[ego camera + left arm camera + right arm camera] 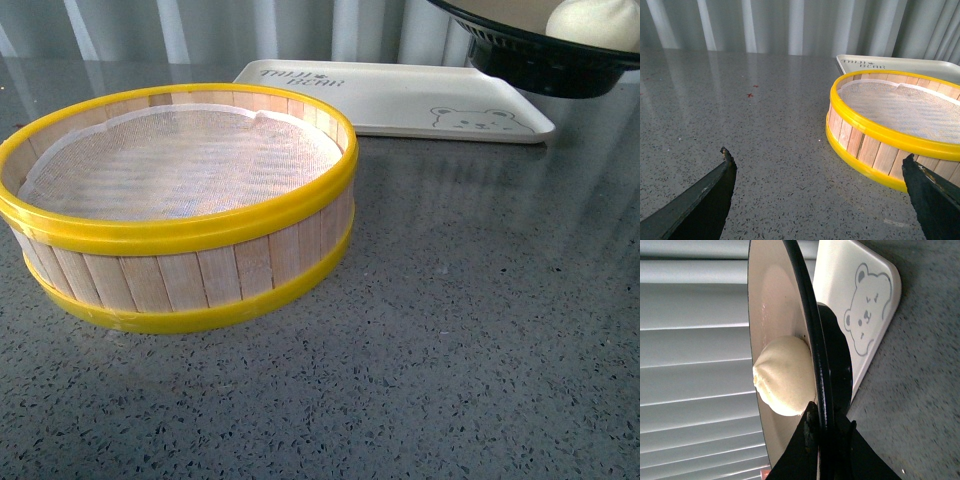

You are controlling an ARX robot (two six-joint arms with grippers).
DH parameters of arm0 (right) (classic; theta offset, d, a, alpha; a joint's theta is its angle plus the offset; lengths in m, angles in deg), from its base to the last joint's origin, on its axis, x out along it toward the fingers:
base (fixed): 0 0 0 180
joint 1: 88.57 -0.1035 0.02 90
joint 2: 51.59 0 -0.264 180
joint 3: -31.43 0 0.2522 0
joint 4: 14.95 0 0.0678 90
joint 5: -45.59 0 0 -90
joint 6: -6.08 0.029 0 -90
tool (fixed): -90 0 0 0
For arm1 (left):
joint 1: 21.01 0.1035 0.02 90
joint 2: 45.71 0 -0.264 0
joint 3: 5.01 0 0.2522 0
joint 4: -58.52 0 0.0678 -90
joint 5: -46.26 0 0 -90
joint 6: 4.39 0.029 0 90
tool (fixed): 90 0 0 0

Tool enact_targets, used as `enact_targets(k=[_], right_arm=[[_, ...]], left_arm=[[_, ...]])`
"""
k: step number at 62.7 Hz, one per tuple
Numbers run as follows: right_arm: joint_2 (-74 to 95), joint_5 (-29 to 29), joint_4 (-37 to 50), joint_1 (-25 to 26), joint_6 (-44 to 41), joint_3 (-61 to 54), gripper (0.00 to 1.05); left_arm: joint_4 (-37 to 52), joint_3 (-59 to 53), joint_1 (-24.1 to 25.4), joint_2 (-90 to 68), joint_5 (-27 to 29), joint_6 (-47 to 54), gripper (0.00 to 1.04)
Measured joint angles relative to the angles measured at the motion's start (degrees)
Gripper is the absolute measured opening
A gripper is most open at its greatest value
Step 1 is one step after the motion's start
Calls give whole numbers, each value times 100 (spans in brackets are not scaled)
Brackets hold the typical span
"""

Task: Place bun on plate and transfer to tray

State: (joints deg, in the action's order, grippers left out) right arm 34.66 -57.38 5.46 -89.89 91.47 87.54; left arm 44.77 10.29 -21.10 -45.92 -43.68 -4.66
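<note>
The left gripper (820, 200) is hanging over the bare table (740, 130) with its jaws wide apart, gripping nothing. The steamer basket (895, 125) is sitting just ahead of one finger, holding only its white liner. The near end of the tray (900, 62) is peeking out beyond the basket, well ahead of these jaws.

The tray's long axis is running across the robot's front. The basket is covering its left end, and the bear face (867, 310) is lying at its right end.

The right gripper (822, 440) is clamping the black rim of the plate (805, 315). The bun (785, 375) is resting on the plate's pale inside, just past the fingertips. The plate is riding raised and roughly level, with the tray's bear corner lying below the jaws and partly under the plate's foot.

The coming move is probably turning on that overlap: a lowering, perhaps with a small shift inward along the tray, so that the whole foot lands on it. The right arm is plainly the nearer one, while the left is standing well apart behind the basket.

The front view is showing the plate clear of the tray, but no gripper. The right wrist view is showing the clamp and the bear corner under the foot, but not the gap in height. The left wrist view is showing neither plate nor bun.
</note>
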Motion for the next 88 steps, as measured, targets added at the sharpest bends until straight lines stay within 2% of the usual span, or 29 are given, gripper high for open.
enact_targets(k=[9,16,42,63,88], right_arm=[[1021,-13,-391,22,-295,1338,3],[1456,17,-684,15,-411,1950,3],[2830,96,-1283,-201,-505,3482,3],[3320,52,-1368,-363,-483,4166,3],[3528,44,-1434,-302,-448,4242,3]], left_arm=[[0,0,0,0,0,2,98],[0,0,0,0,0,2,98],[0,0,0,0,0,2,98],[0,0,0,0,0,2,98],[0,0,0,0,0,2,98]])
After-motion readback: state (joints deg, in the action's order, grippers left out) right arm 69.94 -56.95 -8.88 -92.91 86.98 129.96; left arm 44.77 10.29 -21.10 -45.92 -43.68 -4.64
